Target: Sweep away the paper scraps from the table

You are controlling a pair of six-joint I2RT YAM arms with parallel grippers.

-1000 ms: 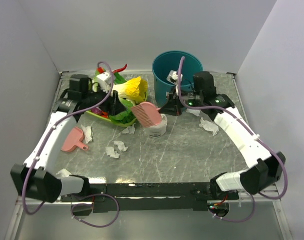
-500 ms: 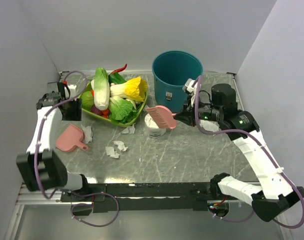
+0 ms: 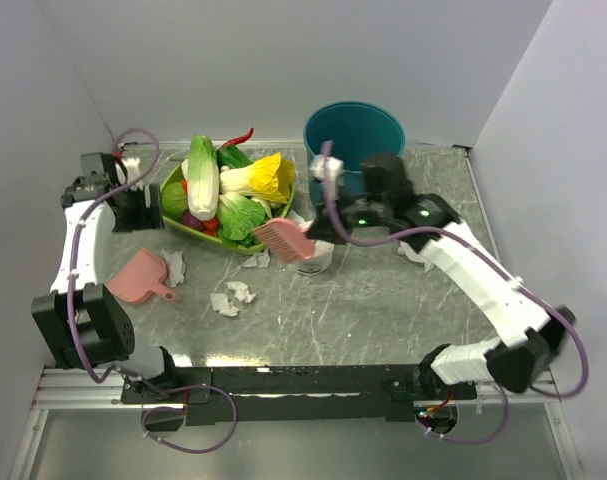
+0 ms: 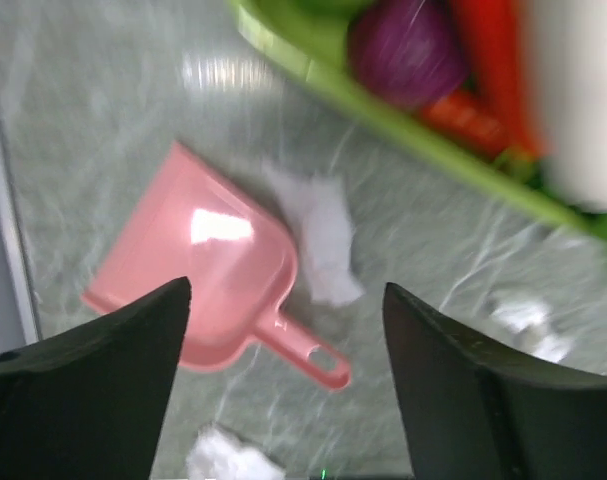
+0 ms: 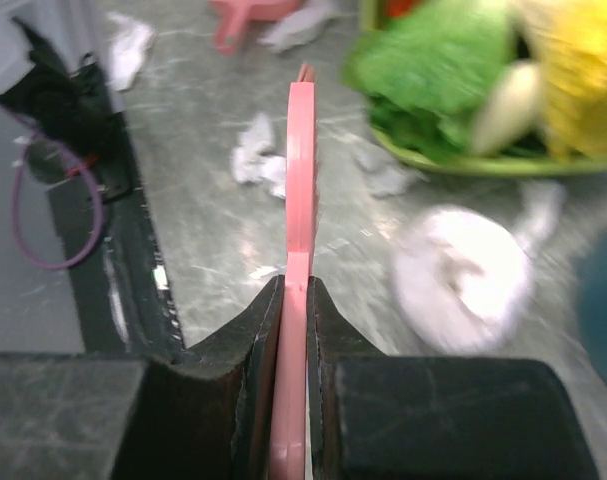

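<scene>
Top external view: the paper scraps [image 3: 230, 297] lie scattered on the grey marbled worktop [image 3: 363, 310]. Two crumpled wads sit together toward the near left. Another rests just beside the right edge of the pink dustpan [image 3: 136, 279], one lies by the near corner of the green tray [image 3: 196, 231], and one more shows on the right, partly under the right arm. The dustpan lies flat at the left of the worktop, its handle pointing toward the near right. The tray, heaped with leafy vegetables, sits at the far left. The teal bin [image 3: 353, 125] stands to its right at the back. An upright white tissue roll [image 3: 313, 263] stands in front of the bin, close to the tray's right corner.

The right fingers [image 3: 321, 228] are clamped on the handle of a pink brush [image 3: 284, 238], whose head hangs above the worktop between the tray and the roll. The right wrist view shows the brush [image 5: 301, 170] edge-on, pinched between the fingers [image 5: 263, 320], with scraps [image 5: 258, 160] on the worktop beyond and the roll [image 5: 463, 280] blurred at the right.

The left fingers [image 3: 133, 212] hover beside the tray's left end. In the left wrist view they [image 4: 168, 310] stand wide apart and hold nothing. The dustpan [image 4: 213, 275] lies below them, with a scrap [image 4: 318, 235] just beside its edge and the tray's rim [image 4: 383, 115] beyond.
</scene>
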